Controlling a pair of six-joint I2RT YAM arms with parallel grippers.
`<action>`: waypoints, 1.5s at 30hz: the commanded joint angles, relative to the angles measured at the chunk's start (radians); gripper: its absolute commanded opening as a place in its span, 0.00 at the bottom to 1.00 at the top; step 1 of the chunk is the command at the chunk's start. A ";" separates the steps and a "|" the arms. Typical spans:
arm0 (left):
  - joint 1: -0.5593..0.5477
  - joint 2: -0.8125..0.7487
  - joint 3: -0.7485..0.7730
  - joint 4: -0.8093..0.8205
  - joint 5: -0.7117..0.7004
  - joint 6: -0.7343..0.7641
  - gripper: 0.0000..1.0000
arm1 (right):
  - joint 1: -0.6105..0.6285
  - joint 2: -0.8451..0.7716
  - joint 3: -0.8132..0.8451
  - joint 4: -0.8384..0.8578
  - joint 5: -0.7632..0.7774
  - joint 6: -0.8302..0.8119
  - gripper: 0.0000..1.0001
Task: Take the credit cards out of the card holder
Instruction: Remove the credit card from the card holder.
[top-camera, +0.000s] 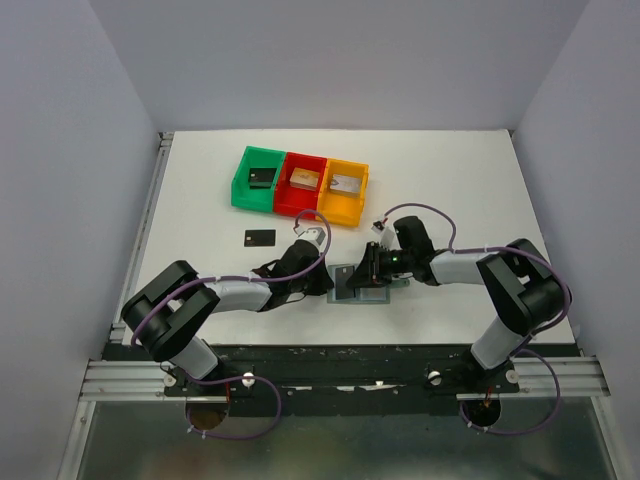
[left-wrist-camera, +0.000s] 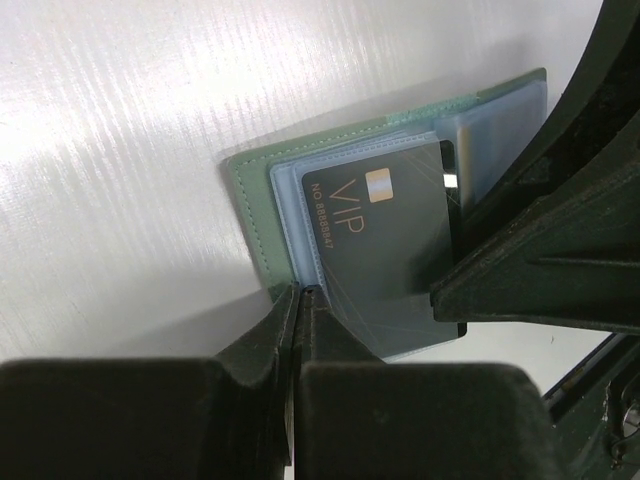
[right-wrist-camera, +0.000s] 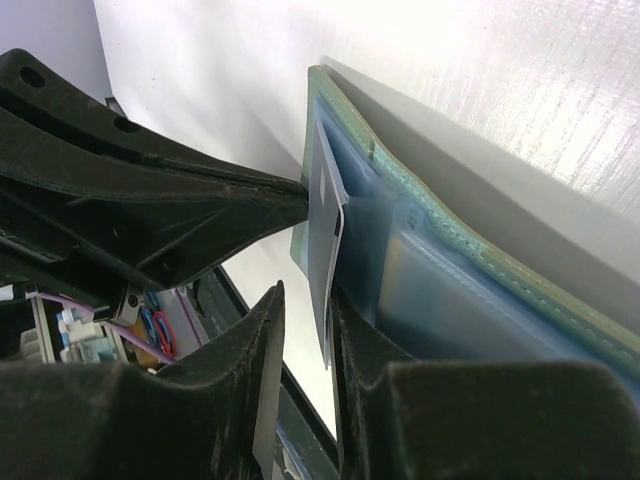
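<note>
The grey-green card holder (top-camera: 365, 296) lies open on the white table between both arms. Its pale blue pockets show in the left wrist view. A black credit card (left-wrist-camera: 385, 250) marked VIP sticks partway out of a pocket. My left gripper (left-wrist-camera: 300, 290) is shut on the card holder's (left-wrist-camera: 255, 210) near edge, where cover and blue pocket meet. My right gripper (right-wrist-camera: 307, 290) is open, with that card's (right-wrist-camera: 325, 220) free edge between its fingers, close against the right one. The card holder's stitched cover (right-wrist-camera: 440, 230) runs along the right. Another black card (top-camera: 259, 237) lies loose on the table, behind the left arm.
Green (top-camera: 258, 178), red (top-camera: 303, 182) and orange (top-camera: 346, 188) bins stand in a row at the back, each holding a small piece. The table's front edge is close in front of the holder. The two grippers (top-camera: 328, 287) (top-camera: 368, 268) nearly touch.
</note>
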 joint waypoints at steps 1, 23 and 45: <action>0.000 0.039 -0.032 -0.075 -0.004 0.007 0.04 | -0.009 -0.028 0.002 -0.022 0.006 -0.021 0.31; 0.010 0.066 -0.012 -0.110 -0.012 0.008 0.00 | -0.050 -0.071 -0.017 -0.065 0.008 -0.049 0.30; 0.010 0.069 -0.018 -0.113 -0.018 0.004 0.00 | -0.082 -0.091 -0.037 -0.075 0.026 -0.052 0.21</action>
